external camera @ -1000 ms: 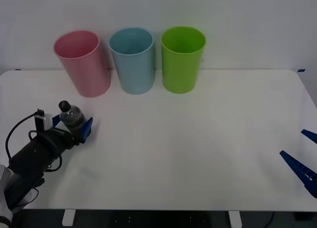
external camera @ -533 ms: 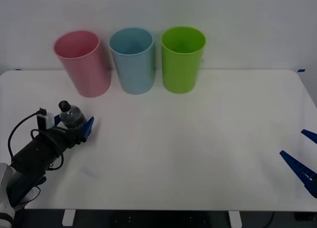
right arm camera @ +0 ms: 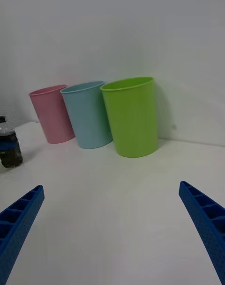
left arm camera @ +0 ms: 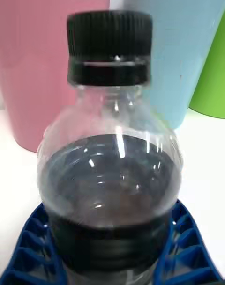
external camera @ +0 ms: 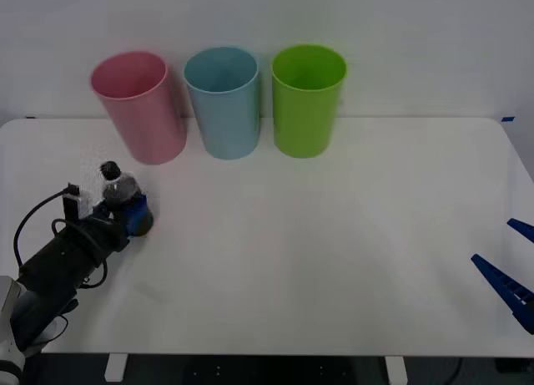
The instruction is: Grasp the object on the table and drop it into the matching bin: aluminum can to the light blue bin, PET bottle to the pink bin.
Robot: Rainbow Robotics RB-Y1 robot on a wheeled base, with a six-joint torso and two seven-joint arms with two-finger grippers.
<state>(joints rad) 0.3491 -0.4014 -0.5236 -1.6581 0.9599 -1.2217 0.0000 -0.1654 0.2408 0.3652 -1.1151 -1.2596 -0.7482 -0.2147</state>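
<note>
The PET bottle, small and clear with a black cap and dark lower body, stands upright near the left side of the white table. My left gripper is shut on its lower body. In the left wrist view the blue fingers press against both sides of the bottle. The pink bin stands behind the bottle at the back left, with the light blue bin beside it. My right gripper stays open at the table's right edge, far from the bottle.
A green bin stands to the right of the light blue one; the three bins form a row along the back edge by the white wall. Open tabletop lies between the bottle and the bins and across the middle and right.
The left gripper's fingers have closed in from a spread stance onto the bottle. The bottle and wrist shifted slightly toward the back. The right arm has not moved.
</note>
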